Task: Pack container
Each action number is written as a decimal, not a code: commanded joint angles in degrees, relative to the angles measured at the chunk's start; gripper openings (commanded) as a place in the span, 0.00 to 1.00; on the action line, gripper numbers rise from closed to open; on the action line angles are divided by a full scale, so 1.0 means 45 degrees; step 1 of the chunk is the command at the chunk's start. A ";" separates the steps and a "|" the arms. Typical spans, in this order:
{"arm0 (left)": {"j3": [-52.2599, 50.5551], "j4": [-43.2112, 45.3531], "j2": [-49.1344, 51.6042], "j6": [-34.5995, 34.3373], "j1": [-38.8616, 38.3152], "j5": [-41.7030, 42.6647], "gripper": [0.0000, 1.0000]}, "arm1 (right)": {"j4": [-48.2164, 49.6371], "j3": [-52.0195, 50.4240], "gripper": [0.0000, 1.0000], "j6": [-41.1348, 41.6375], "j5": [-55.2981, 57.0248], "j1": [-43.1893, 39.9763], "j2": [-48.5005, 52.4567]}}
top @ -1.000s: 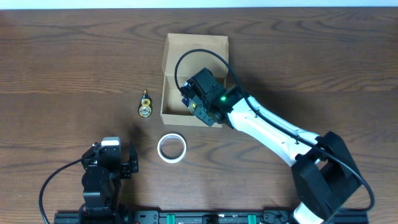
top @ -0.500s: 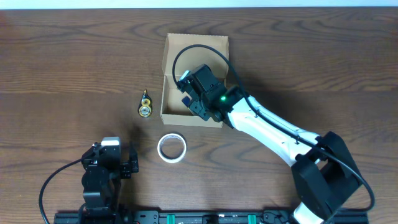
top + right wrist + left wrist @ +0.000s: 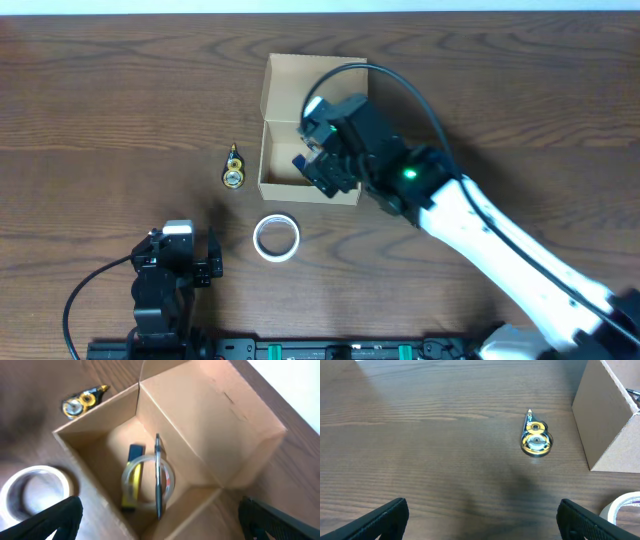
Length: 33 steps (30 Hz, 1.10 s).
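The container is sitting open toward the far middle of the desk, its flap lid standing back from the opening. The right gripper is hanging above the box mouth with its fingers spread wide and nothing between them. Against the views of a second ago, when it was sitting low over the near right part of the box, the right arm is now rising and drawing clear, so a deposit is judged to have just been completed. The right wrist view is showing the contents: a dark pen is lying lengthwise across a clear ring, probably a tape roll, beside a blue-and-yellow item that cannot be identified. The left gripper is resting near the front edge of the desk, likewise spread wide and empty, facing the bare desk left of the box. Two items are remaining outside: a white tape roll lying just in front of the box, and a small yellow dispenser lying near its left side, apart from it. Packing is therefore judged partly done; those two pieces and the lid closure are outstanding.
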 commanded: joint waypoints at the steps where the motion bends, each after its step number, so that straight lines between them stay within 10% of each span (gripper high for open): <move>1: -0.0160 -0.0029 -0.0083 0.0083 -0.0049 -0.0228 0.95 | -0.0831 0.0204 0.99 0.1297 -0.0219 -0.0117 -0.0860; 22: -0.0160 -0.0034 -0.0083 0.0087 -0.0049 -0.0228 0.95 | -0.3521 -0.7242 0.99 0.4148 0.1132 -0.2710 -1.2050; 33: -0.0160 -0.0029 -0.0083 0.0083 -0.0049 -0.0228 0.95 | -0.1253 -1.0161 0.99 0.4668 0.3706 -0.2696 -1.3148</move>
